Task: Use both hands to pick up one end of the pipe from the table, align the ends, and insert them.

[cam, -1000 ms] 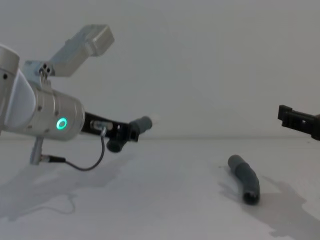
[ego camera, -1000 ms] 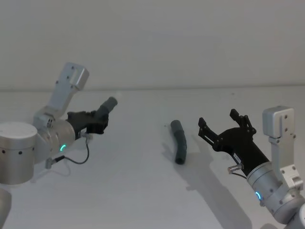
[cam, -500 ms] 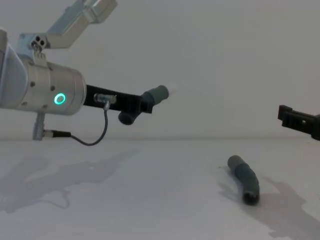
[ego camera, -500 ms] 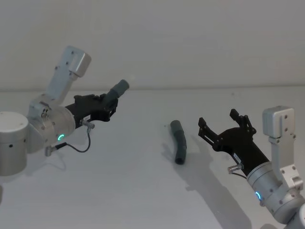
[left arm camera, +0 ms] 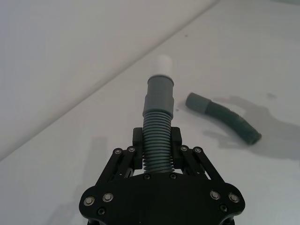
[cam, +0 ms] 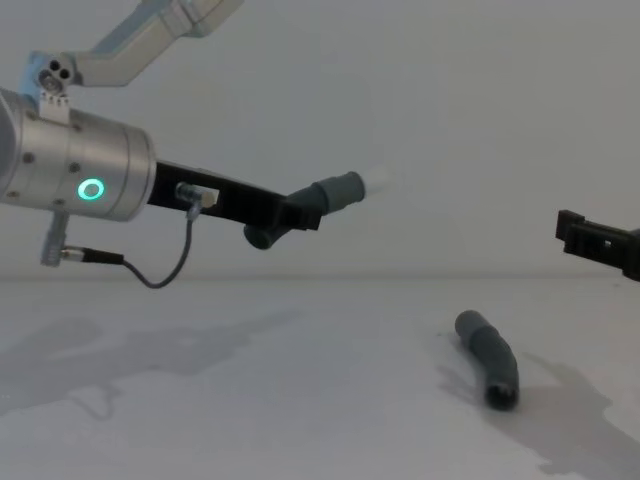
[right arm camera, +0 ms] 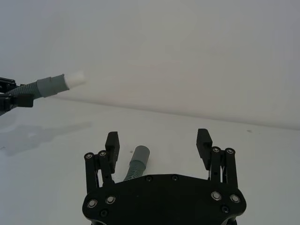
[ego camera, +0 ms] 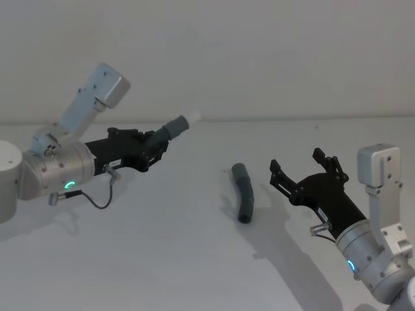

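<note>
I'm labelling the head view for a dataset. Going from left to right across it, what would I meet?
left gripper, shut on a pipe piece → white-tipped pipe piece, held above the table → its white tip → loose grey pipe piece lying on the table → right gripper, open

1. In the right wrist view the lying pipe piece [right arm camera: 137,161] runs behind the black body of the right gripper [right arm camera: 158,139]; its other end is hidden there.
2. In the chest view this gripper is cut by the right edge; just one finger end shows.
3. In the left wrist view the rear end of the held pipe piece [left arm camera: 158,98] is covered by the left gripper [left arm camera: 157,138], whose body the picture's edge cuts.
4. In the chest view the white tip [cam: 377,183] is pale against the wall [cam: 480,100]; its outline is hard to tell.
</note>
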Motion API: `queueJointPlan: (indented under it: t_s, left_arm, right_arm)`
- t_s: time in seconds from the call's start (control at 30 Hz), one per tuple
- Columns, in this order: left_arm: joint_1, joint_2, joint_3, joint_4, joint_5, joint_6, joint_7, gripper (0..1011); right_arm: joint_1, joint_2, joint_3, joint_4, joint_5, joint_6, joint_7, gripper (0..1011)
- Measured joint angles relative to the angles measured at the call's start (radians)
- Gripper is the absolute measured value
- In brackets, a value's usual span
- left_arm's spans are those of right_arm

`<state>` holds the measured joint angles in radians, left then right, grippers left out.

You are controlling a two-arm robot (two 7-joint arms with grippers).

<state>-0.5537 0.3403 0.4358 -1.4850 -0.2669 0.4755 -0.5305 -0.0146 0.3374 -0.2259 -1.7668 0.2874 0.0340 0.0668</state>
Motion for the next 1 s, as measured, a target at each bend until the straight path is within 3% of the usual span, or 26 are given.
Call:
queueJointPlan:
  t_s: [0.5, 1.0]
  left_arm:
    - [-0.024, 0.089, 0.038, 0.006, -0.011, -0.065, -0.131, 306]
    - [0.005, 0.129, 0.028, -0.004, -0.067, -0.156, -0.203, 306]
  right_arm:
    - [0.0, 0.0, 0.0, 0.0, 0.0, 0.0, 0.0, 1000]
    - [0.0, 0.0, 0.0, 0.0, 0.0, 0.0, 0.0, 1000]
